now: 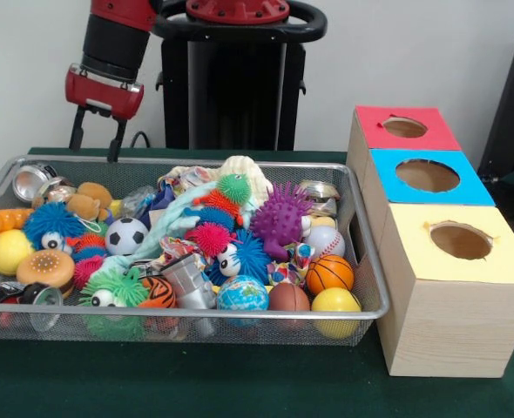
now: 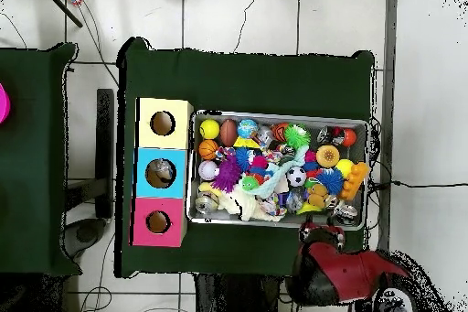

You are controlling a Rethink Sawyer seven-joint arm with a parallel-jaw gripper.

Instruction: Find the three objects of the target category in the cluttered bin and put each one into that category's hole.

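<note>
While its jaws gape empty, the red-and-black gripper [image 1: 96,135] [image 2: 322,231] hangs above the toy-crammed silver wire-mesh bin's [image 1: 240,162] [image 2: 279,114] far corner (robot side); three coloured-top wooden boxes [image 1: 431,244] [image 2: 163,172] stand beside it.

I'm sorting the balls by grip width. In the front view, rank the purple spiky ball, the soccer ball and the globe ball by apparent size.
1. Purple spiky ball, largest.
2. Globe ball looks larger than the soccer ball; the globe sits nearer the camera.

Silver mesh bin [image 1: 372,261] of multicoloured toys on green desk [image 1: 240,383]; red [image 1: 405,128], blue [image 1: 427,176], yellow [image 1: 460,241] box tops.
</note>
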